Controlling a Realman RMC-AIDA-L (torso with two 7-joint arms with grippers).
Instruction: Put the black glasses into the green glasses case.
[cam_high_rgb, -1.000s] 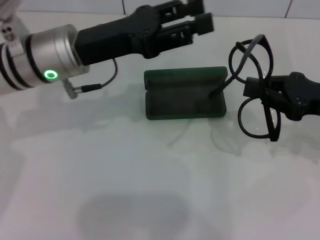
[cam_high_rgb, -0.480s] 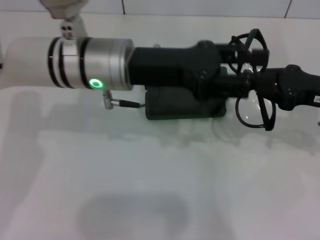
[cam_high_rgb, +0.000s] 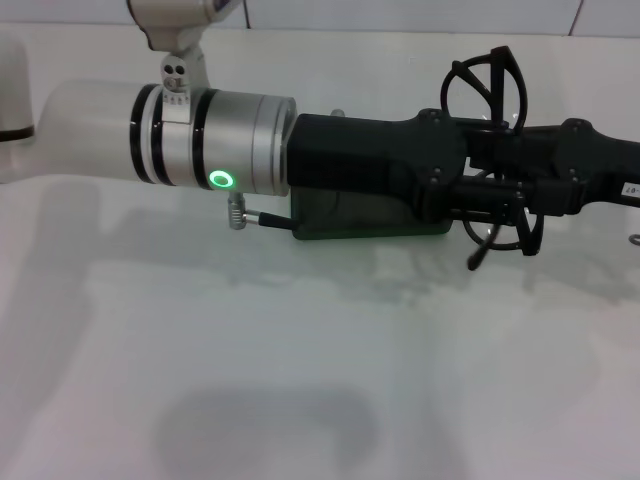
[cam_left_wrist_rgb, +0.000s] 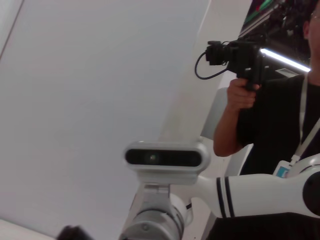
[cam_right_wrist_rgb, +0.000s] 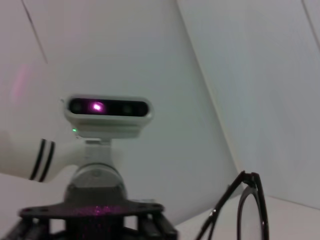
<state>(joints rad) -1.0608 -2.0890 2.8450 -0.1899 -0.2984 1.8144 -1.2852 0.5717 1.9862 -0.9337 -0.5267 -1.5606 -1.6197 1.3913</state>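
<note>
In the head view my right gripper (cam_high_rgb: 508, 152) reaches in from the right and is shut on the black glasses (cam_high_rgb: 487, 86), holding them in the air with one lens up and the other (cam_high_rgb: 500, 238) hanging below. The glasses' rim also shows in the right wrist view (cam_right_wrist_rgb: 250, 205). My left arm lies across the middle from the left, and its gripper (cam_high_rgb: 498, 202) is right against the glasses, just above the right gripper. The green glasses case (cam_high_rgb: 370, 229) lies on the table beneath the left arm, with only its front edge showing.
The white table (cam_high_rgb: 300, 350) stretches out in front of the case. A cable and plug (cam_high_rgb: 255, 217) hang from the left wrist beside the case. The left wrist view shows my right wrist camera (cam_left_wrist_rgb: 162, 158) and a person (cam_left_wrist_rgb: 270, 115) holding a camera.
My left arm has swung right, over the case, until its gripper meets the glasses. My right gripper has moved the glasses a little left.
</note>
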